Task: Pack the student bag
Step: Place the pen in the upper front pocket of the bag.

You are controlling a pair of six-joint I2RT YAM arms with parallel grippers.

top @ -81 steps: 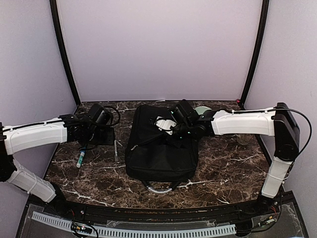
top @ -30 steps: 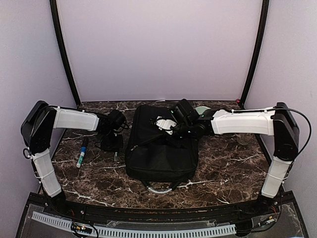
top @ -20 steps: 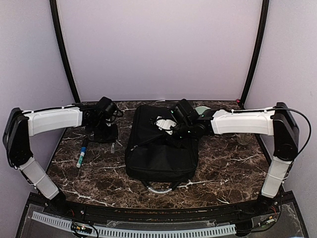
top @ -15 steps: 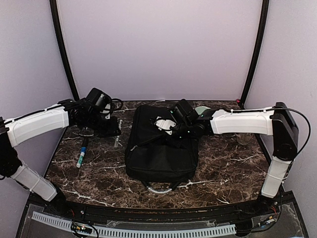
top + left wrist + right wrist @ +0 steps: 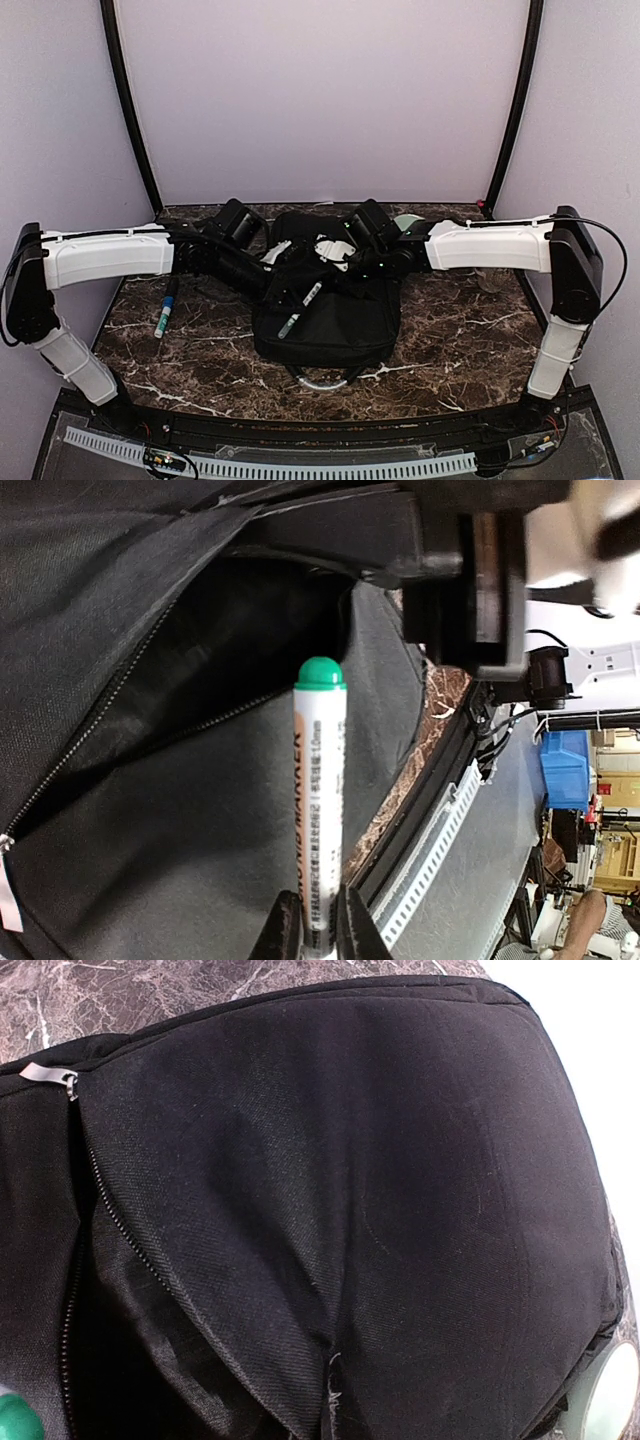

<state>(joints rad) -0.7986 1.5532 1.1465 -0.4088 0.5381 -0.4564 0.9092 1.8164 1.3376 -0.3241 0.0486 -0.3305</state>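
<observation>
Marker (image 5: 320, 820) lettering over student bag (image 5: 150, 830) reads only from left wrist.

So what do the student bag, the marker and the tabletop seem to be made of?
The student bag: woven synthetic fabric, probably nylon or polyester, matte black; visible weave, soft folds. The marker: smooth plastic, white printed barrel, green cap. The tabletop: dark brown marble look with white veins; could be stone or printed laminate.
</observation>
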